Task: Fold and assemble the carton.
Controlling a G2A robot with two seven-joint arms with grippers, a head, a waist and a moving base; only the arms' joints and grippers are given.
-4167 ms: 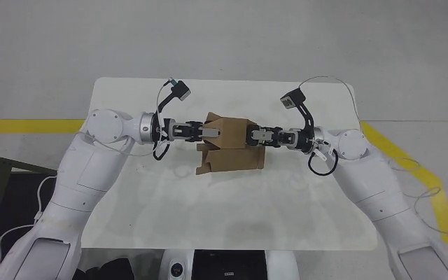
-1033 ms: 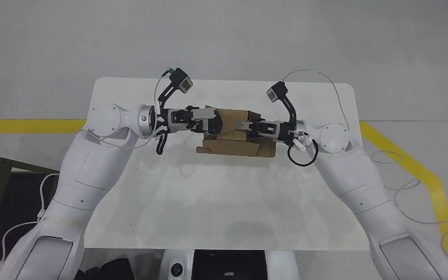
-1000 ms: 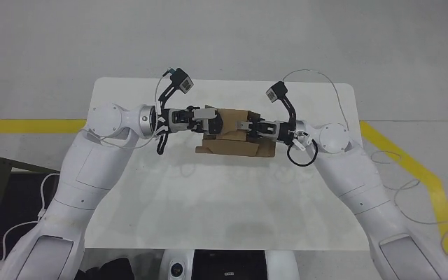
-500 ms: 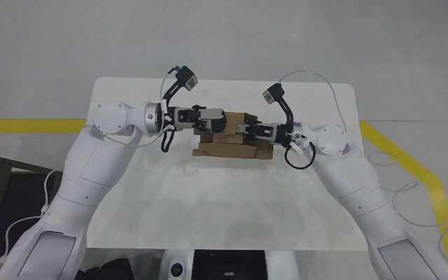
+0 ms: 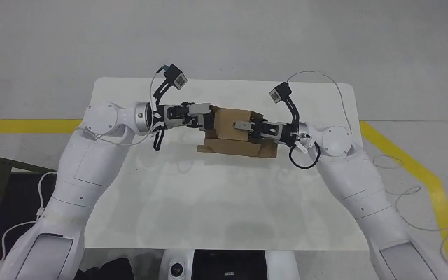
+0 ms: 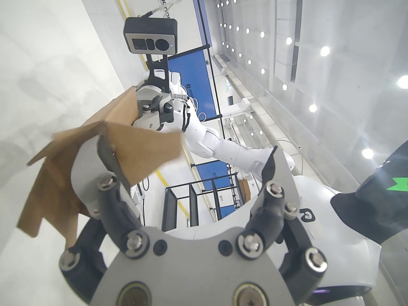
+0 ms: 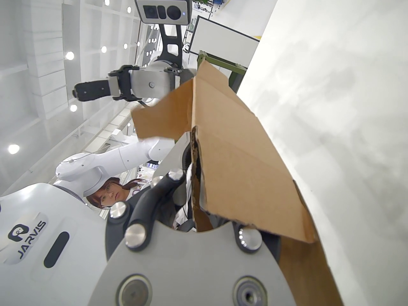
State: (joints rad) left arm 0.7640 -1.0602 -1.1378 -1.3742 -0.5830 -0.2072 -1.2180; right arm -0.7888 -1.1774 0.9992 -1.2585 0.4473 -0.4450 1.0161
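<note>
The brown cardboard carton is held partly folded above the far middle of the white table, its flaps loose. At the carton's left end my left gripper stands open. In the left wrist view one of its fingers rests against a carton flap, and the other finger stands well apart from the cardboard. My right gripper reaches in from the right and is shut on a carton wall. One right finger shows beside the torn cardboard edge; the other is hidden behind the panel.
The table's far edge runs just behind the carton. Bare tabletop spreads toward the near edge and to both sides. A yellow floor line runs beyond the table's ends.
The carton is still held up above the table and has shifted slightly right. In the last half second my left gripper drew back a little to the left, and the right arm shifted slightly right.
</note>
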